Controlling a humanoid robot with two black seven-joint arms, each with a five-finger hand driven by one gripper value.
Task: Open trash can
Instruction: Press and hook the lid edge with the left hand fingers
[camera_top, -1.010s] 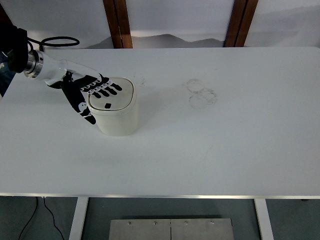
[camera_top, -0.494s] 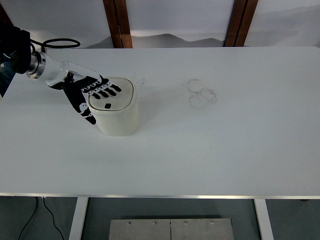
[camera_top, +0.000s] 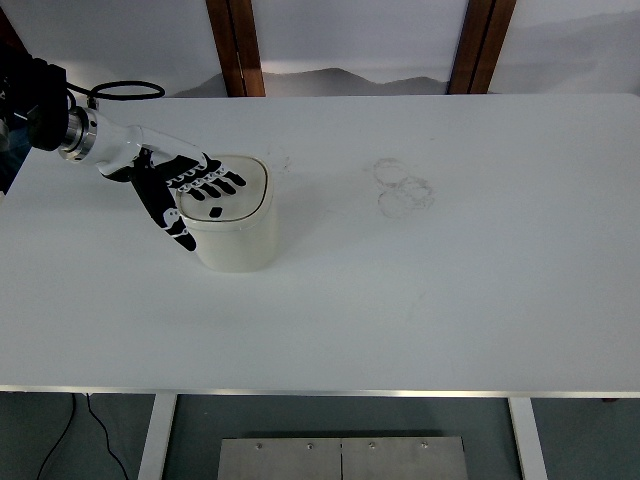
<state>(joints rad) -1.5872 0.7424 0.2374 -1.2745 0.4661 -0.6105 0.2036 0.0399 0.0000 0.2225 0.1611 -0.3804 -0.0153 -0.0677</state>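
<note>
White table (camera_top: 420, 320), bare worktop spanning nearly the full width of the view; metal legs and a grey metal plate (camera_top: 342, 457) show below its near edge, with a dark cable (camera_top: 70, 435) hanging at the near left. Cream trash can (camera_top: 232, 212), rounded-square, upright, standing on the left half of the worktop, roughly midway between near and far edges; lid closed, with a small dark mark on top. Left hand (camera_top: 178, 190), black with white joints, reaching in from the left edge: fingers (camera_top: 222, 183) extended flat and slightly spread across the left part of the lid, thumb hanging down beside the can's left wall; nothing grasped. Faint ring marks (camera_top: 403, 187) on the worktop, right of the can and well apart from it. Wooden posts (camera_top: 236, 47) beyond the far edge.
</note>
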